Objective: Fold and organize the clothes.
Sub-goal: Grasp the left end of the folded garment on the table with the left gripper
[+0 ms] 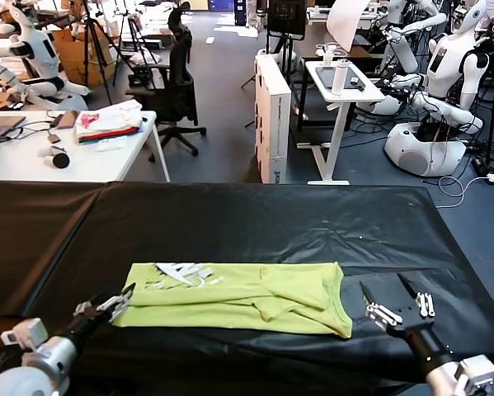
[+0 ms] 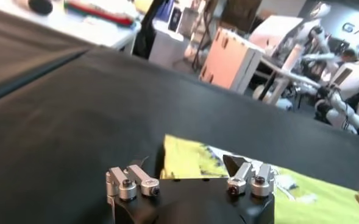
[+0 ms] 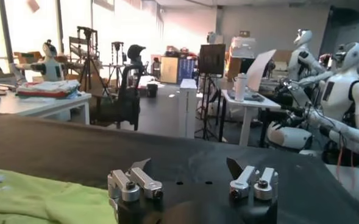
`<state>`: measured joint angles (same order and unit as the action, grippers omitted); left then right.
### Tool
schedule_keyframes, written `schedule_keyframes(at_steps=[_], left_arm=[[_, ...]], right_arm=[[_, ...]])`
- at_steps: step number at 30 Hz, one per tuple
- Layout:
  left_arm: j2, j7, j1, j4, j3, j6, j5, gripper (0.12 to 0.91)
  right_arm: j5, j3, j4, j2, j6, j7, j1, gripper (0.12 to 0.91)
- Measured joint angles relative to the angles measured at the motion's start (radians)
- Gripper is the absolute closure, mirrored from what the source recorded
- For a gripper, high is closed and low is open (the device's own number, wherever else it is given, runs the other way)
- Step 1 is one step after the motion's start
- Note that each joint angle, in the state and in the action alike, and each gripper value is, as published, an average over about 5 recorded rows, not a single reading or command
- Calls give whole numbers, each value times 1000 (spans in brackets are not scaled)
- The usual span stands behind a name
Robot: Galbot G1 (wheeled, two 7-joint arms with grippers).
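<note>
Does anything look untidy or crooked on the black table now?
The T-shirt lies folded into a long strip, but near its right end a bunched flap sits askew. Both tools, left and right, are open beside it.

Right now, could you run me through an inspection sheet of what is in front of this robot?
Surface: black cloth-covered table, wrinkled.
Job's things: lime T-shirt lies partly folded into a flat band on the near half, white print at its left end.
Clutter: nothing seen on the black table.
Grippers: left gripper open at the shirt's left edge; right gripper open over bare cloth just right of the shirt, holding nothing.
Cables: loose leads on the floor at far right.
Surroundings: white desk with folded fabric pile, office chair, other white robots.
</note>
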<state>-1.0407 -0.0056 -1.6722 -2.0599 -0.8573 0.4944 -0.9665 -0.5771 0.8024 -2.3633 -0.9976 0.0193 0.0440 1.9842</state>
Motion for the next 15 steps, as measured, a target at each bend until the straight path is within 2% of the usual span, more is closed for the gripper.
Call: schedule_keyframes(at_steps=[4,7,15], left_arm=[[12,8,6,4,-4,54,-49,123],[11,24,17,12,5,78,-53,123],[14,41,49,46,30,97,-49,123]], right_arm=[[4,-9,-5,-14,-4,1,4,118],[5,-10,-7,-18,-4,3,3,118],[9,-14,-11,-33,-2,3,1,118]])
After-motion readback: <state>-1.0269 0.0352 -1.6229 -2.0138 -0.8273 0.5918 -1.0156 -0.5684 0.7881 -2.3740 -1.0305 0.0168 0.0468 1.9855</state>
